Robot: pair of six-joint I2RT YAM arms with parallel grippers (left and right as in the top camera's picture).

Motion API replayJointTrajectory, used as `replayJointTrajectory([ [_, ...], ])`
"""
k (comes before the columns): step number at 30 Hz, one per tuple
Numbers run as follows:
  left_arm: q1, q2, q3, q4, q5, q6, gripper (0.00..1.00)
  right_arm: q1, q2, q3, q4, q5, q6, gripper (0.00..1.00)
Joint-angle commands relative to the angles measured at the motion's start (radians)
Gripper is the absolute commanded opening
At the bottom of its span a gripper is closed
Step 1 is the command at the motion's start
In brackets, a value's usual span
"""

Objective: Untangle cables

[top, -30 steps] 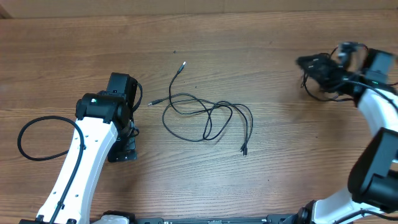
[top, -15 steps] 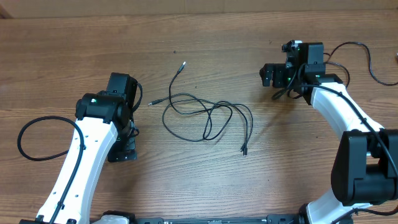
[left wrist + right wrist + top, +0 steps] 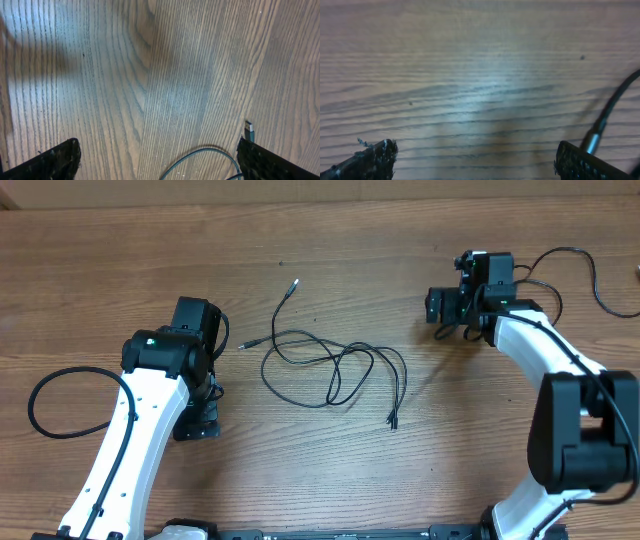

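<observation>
My left arm (image 3: 130, 430) is a long white shell that ends in a black joint housing (image 3: 165, 358), where a small green light (image 3: 152, 340) glows. A thick black wire (image 3: 45, 395) loops out from its side. The right arm (image 3: 545, 350) has the same smooth white shell, a bulky black segment (image 3: 580, 430) nearer the base, and a boxy black wrist (image 3: 485, 280) with its own black wire trailing off. From the wrist cameras, the left claw (image 3: 157, 157) and right claw (image 3: 475, 157) show only black fingertips (image 3: 60, 157), rough and grainy. One right tip (image 3: 372, 155) looks slightly frayed at its edge.
</observation>
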Motion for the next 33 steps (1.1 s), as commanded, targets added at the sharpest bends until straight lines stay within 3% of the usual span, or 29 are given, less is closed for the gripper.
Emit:
replayJointTrajectory([
  [1,0.004,-0.023,0.014,-0.003,-0.017,0.008,1.00,0.000,0.058,0.007,0.008,0.013,-0.005,1.00],
  [16,0.004,-0.023,0.014,-0.003,-0.017,0.008,1.00,-0.007,0.153,0.007,0.028,0.078,-0.005,1.00],
  [22,0.004,-0.023,0.014,-0.003,-0.017,0.008,1.00,-0.027,0.153,0.007,0.033,0.193,-0.006,1.00],
  [33,0.004,-0.023,0.014,-0.003,-0.017,0.008,1.00,-0.172,0.153,0.007,0.085,0.206,-0.009,1.00],
])
